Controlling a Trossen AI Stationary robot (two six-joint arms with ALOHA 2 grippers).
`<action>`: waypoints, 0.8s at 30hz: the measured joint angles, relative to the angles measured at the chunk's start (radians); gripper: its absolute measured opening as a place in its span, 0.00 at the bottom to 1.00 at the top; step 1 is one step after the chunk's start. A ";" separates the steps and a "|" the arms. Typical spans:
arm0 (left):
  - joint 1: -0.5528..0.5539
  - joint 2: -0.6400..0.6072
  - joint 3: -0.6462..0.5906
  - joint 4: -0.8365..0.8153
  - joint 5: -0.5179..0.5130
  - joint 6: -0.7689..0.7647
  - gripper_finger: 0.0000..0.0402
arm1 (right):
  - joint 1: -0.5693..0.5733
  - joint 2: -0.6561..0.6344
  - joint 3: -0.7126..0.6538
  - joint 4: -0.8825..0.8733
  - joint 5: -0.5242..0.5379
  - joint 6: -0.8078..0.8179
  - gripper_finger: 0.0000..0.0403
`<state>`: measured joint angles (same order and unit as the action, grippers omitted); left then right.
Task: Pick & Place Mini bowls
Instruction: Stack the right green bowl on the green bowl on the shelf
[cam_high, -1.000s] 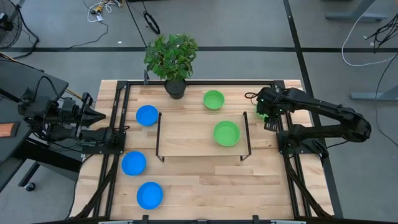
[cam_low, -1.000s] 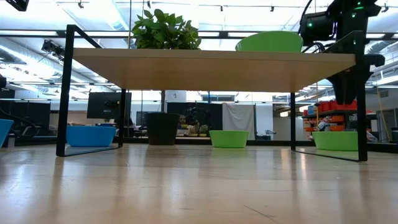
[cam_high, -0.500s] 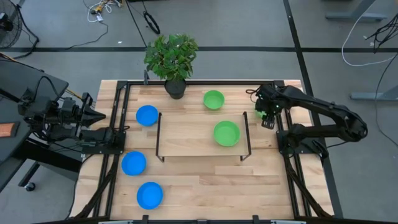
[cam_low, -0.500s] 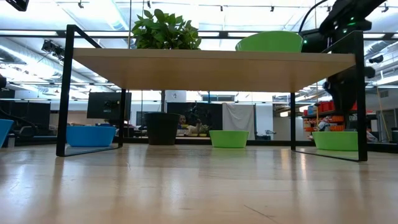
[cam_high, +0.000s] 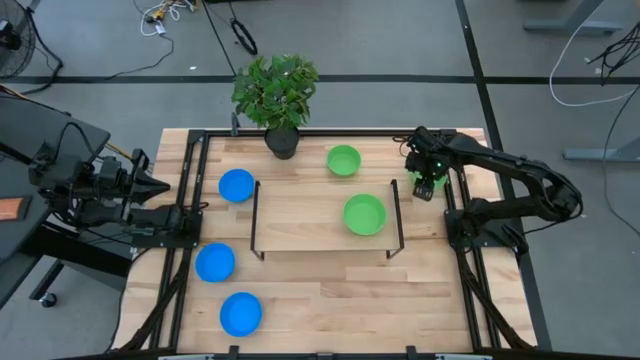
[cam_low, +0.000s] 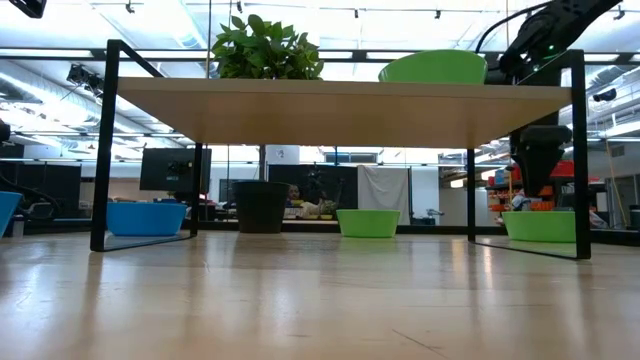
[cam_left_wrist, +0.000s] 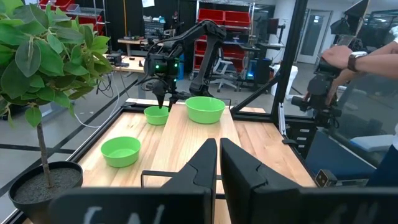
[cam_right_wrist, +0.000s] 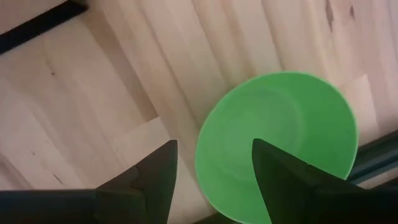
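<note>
Where the table's near edge lies in the high view, two bright blue bowls (cam_high: 240, 313) (cam_high: 215, 263) sit on the left side, with a third blue bowl (cam_high: 236, 185) farther back. One green bowl (cam_high: 364, 214) rests on top of the low wooden shelf (cam_high: 300, 215) at mid-table; another green bowl (cam_high: 343, 160) stands on the table behind it, near the potted plant (cam_high: 276, 90). All are small, round, shallow and glossy. The third green bowl (cam_right_wrist: 280, 137) lies by the shelf's right end, directly beneath the right gripper (cam_right_wrist: 214, 174), whose fingers are spread apart above its rim, the arm reaching in from the right. At the left edge waits the left gripper (cam_left_wrist: 219, 163), fingers pressed together.
</note>
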<state>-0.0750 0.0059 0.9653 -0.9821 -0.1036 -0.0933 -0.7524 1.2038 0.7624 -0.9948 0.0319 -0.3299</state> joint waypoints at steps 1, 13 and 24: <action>0.000 0.000 0.000 0.000 0.000 0.000 0.06 | -0.004 0.007 0.000 0.001 0.000 0.012 0.52; 0.000 0.000 0.000 0.000 0.000 0.000 0.06 | -0.033 0.091 0.000 0.018 -0.028 0.159 0.52; 0.000 0.000 0.000 0.000 0.000 0.000 0.06 | -0.051 0.134 0.000 0.073 -0.030 0.205 0.52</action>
<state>-0.0750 0.0060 0.9653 -0.9821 -0.1037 -0.0934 -0.8033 1.3376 0.7624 -0.9213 0.0019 -0.1247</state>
